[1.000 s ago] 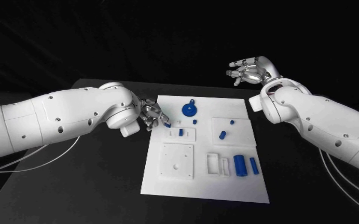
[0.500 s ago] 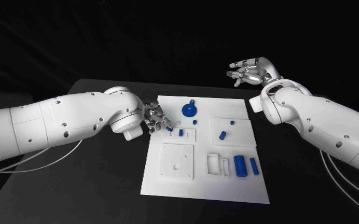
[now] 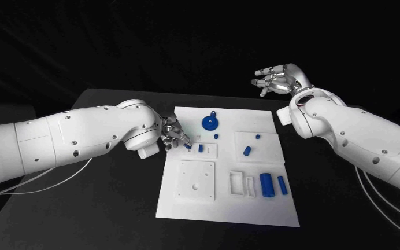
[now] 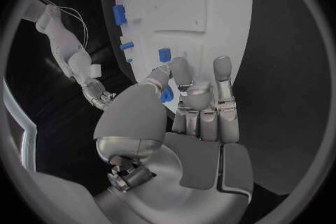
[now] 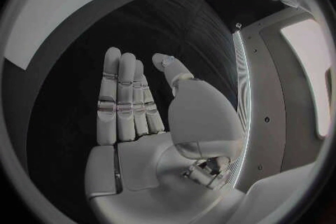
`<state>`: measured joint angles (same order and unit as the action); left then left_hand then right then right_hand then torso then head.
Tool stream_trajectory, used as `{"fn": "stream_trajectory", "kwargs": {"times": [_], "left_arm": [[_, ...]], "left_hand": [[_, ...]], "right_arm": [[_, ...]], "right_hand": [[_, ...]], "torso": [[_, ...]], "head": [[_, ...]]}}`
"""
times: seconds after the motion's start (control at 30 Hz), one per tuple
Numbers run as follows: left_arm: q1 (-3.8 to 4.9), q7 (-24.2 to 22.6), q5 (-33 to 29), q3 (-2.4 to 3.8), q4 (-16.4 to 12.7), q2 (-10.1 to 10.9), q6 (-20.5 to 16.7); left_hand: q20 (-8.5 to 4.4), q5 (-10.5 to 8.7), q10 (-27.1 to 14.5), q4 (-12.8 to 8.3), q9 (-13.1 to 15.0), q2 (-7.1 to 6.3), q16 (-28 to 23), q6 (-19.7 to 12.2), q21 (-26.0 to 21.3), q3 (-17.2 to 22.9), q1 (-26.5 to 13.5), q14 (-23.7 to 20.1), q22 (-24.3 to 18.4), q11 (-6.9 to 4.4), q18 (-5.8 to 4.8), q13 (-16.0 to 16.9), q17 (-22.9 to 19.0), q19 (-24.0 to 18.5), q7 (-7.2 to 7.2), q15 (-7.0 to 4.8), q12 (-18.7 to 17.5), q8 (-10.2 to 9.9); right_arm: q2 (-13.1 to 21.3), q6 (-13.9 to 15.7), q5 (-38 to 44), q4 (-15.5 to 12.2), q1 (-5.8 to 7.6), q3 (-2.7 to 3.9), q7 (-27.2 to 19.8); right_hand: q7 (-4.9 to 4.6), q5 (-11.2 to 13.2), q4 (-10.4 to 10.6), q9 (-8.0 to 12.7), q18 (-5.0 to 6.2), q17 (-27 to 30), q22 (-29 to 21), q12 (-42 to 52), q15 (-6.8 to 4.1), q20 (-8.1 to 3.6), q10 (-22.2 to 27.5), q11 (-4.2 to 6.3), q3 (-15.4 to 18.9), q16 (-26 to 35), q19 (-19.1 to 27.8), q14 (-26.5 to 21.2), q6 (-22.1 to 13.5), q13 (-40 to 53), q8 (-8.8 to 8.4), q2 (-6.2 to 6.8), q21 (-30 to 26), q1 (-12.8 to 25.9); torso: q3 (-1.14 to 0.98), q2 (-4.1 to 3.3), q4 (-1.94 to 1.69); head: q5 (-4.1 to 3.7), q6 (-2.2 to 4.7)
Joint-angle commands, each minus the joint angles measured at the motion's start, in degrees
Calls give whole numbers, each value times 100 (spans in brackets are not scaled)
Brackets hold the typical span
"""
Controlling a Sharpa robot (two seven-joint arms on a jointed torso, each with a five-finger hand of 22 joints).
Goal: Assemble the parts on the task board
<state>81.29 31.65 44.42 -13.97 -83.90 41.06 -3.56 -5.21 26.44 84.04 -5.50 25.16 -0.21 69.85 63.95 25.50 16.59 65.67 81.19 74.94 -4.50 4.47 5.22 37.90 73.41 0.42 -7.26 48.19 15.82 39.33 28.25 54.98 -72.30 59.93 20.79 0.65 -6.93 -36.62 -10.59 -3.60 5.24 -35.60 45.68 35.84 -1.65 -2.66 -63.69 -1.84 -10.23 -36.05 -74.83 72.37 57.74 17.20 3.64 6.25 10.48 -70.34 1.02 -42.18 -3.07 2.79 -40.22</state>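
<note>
The white task board [image 3: 225, 206] lies mid-table. My left hand [image 3: 173, 133] hovers at its left edge, over a small raised plate [image 3: 201, 150] with a blue peg [image 3: 201, 147]. Its thumb and fingers pinch a small blue part [image 4: 166, 95], which also peeks out at the fingertips [image 3: 188, 140]. On the board sit a round blue wheel [image 3: 211, 123], short pegs [image 3: 247, 151], a blue cylinder [image 3: 267, 184] and a blue bar [image 3: 283, 185]. My right hand [image 3: 279, 80] is raised beyond the board's far right corner, fingers loosely curled and close together, holding nothing [image 5: 129, 98].
A square white plate with a hole [image 3: 197, 179] and white slotted blocks [image 3: 243, 183] stand on the board's near half. Black table [image 3: 108, 203] surrounds the board. My right forearm [image 3: 350, 131] slopes along the board's right side.
My left arm has swung in, carrying the hand and its blue part slightly right, over the board's left edge. The right arm has not moved.
</note>
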Motion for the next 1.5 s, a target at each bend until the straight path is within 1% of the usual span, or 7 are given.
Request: {"fn": "stream_trajectory", "kwargs": {"times": [0.03, 0.2, 0.63, 0.87, 1.43, 1.47, 1.5], "left_arm": [[-11, 33, 124, 2, 13, -19, 116], [-32, 36, 129, 2, 27, -28, 230], [-90, 23, 120, 3, 57, -58, 308], [-96, 31, 128, 3, 51, -61, 340], [-98, 50, 290, 3, 56, -101, 515], [-99, 51, 305, 3, 58, -105, 523], [-99, 51, 318, 3, 60, -108, 528]], "left_hand": [[28, -11, 273, -196, 1771, 75, 19, 156, 19, 237, -4, 31, 101, -51, 29, -5, -5, 6, -153, 18, 38, 187], [29, -5, 273, -202, 1774, 79, 19, 151, 23, 235, 0, 33, 101, -51, 31, -19, -4, 5, -153, 18, 42, 201], [31, -15, 274, -201, 1773, 77, 12, 140, 21, 231, -4, 27, 100, -49, 32, -31, -15, -1, -152, 20, 43, 206], [26, -21, 273, -207, 1761, 77, 19, 139, 25, 229, 1, 28, 100, -49, 27, -43, -6, -2, -152, 20, 50, 214], [-25, -82, 273, -232, 1654, 72, 121, 241, 110, 196, 21, 61, 108, -61, -28, -72, 73, 0, -170, 11, 124, 205], [-25, -86, 272, -218, 1558, 66, 134, 279, 122, 180, 4, 61, 106, -90, -25, -79, 80, -4, -186, -3, 141, 232], [-30, -62, 262, -208, 1724, 53, 112, 460, 127, 141, -9, 56, 102, -140, -29, 35, 53, 3, -273, -28, 176, 411]], "right_arm": [[7, -42, 21, -11, -3, 0, -20], [12, -41, 21, -11, -3, 0, -17], [31, -41, 19, -28, -8, 0, -20], [47, -38, 19, -28, -11, 0, -19], [48, -39, 18, -31, -25, 0, -22], [48, -40, 18, -33, -26, 0, -22], [48, -40, 18, -35, -27, 0, -22]], "right_hand": [[-38, -23, -17, -1, -67, 7, 5, -15, 10, -10, 34, 15, -23, 25, 21, -27, -8, -9, -9, 1, 16, 28], [-38, -23, -17, -1, -67, 7, 5, -15, 10, -10, 34, 15, -23, 25, 21, -27, -8, -9, -9, 1, 16, 28], [-38, -23, -17, -1, -67, 7, 5, -15, 10, -10, 34, 15, -23, 25, 21, -27, -8, -9, -9, 1, 16, 28], [-38, -23, -23, -1, -67, 6, 7, -15, 9, -10, 33, 16, -31, 24, 22, -26, -7, -9, -9, 1, 20, 32], [-37, -22, -34, -1, -66, 5, 11, -15, 7, -11, 31, 17, -45, 22, 24, -25, -4, -9, -8, 0, 26, 40], [-37, -22, -34, -1, -66, 5, 11, -15, 7, -11, 31, 17, -45, 22, 24, -25, -4, -9, -8, 0, 26, 40], [-37, -22, -34, -1, -66, 5, 11, -15, 7, -11, 31, 17, -45, 22, 24, -25, -4, -9, -8, 0, 26, 40]], "torso": [[5, -1, 3], [2, 1, -7], [-1, 0, -2], [-3, 1, -1], [0, 1, -1], [0, 2, 0], [0, 2, -1]], "head": [[2, -13], [4, -20], [-1, -56], [16, -63], [7, -80], [6, -81], [5, -84]]}}
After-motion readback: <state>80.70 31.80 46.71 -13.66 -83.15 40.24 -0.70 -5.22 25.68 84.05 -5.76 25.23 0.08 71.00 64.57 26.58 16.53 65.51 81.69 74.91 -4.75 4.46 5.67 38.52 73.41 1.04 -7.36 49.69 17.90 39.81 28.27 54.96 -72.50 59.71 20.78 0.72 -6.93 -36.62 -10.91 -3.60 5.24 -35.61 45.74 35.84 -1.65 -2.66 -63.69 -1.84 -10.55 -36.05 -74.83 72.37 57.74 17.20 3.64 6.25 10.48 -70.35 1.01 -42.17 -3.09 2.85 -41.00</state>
